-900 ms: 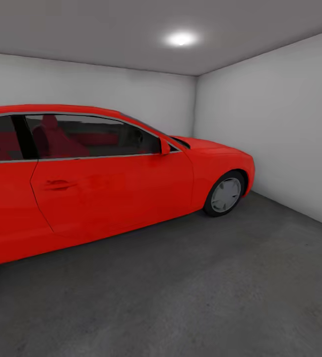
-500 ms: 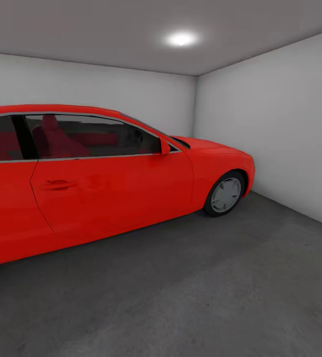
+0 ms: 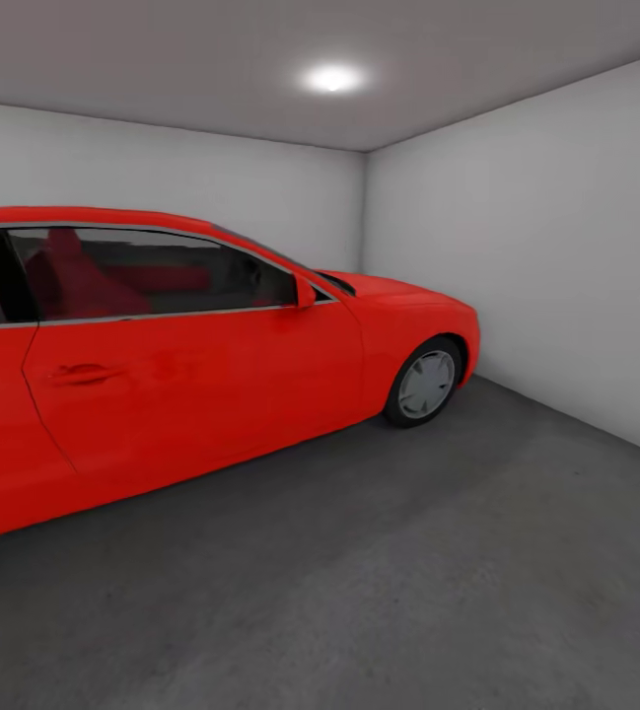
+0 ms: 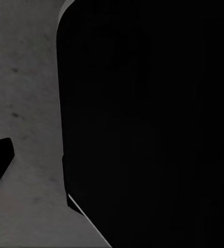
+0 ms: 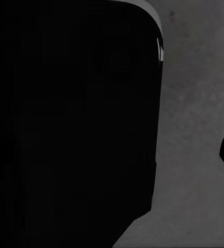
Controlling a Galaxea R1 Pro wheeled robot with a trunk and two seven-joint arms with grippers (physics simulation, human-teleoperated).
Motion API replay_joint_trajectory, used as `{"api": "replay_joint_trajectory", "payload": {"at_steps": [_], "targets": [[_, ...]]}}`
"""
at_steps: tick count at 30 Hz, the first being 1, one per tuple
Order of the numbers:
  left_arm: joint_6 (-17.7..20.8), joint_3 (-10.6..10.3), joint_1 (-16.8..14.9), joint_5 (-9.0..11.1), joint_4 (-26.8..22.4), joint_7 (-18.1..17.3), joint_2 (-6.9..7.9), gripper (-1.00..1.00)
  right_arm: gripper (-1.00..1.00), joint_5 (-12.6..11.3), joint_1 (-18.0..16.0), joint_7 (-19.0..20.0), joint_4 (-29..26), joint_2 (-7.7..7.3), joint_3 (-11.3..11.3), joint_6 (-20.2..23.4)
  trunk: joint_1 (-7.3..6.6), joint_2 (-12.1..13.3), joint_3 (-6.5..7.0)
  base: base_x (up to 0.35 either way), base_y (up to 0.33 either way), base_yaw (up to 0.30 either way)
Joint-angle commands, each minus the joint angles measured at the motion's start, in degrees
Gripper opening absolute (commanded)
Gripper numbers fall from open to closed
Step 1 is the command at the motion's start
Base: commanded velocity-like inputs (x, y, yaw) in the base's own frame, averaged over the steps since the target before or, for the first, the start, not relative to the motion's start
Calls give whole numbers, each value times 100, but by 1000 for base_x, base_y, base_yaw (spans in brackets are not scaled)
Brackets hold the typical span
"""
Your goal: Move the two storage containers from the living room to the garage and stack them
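Rolling through garage [image 3: 517, 227], red car [image 3: 191, 375] at my left, bare concrete floor [image 3: 408, 582] ahead. Storage containers unseen; claw state: cannot tell, both wrist views dark. Judgement: keep well clear of car, choose open floor for stacking.

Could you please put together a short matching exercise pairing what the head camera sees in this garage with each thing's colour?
Things:
1. car
2. floor
3. side wall
4. front wheel hub

Colours:
A. dark grey, mottled
B. silver
C. red
D. plain pale grey

Pairs: 1-C, 2-A, 3-D, 4-B
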Motion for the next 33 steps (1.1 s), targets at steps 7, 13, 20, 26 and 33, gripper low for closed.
{"api": "replay_joint_trajectory", "payload": {"at_steps": [7, 13, 20, 26, 33], "targets": [[-3, 5, -1, 3, -2, -2, -6, 100, 100, -3, -3, -6, 2, -1, -2, -7, 0, -3, -6, 0, 0, -286], [-3, 4, -1, 1, -2, -5, -23, 100, 100, -12, -1, -14, 9, 8, -10, -17, 0, -3, -6, 0, 0, -289], [-3, -2, -1, -5, -2, -10, -47, 100, 100, -20, -4, -17, 11, 2, -21, -119, 0, -3, -6, 0, 0, -289], [-3, 3, -1, 0, -2, -22, -67, 100, 100, -39, -5, -17, 11, -9, -30, -370, 0, -3, -6, 0, 0, -289], [-3, 6, 1, 10, -2, -23, -66, 100, 100, -43, -5, -17, 11, 3, -37, -393, 0, -3, -6, 0, 0, -289]]}}
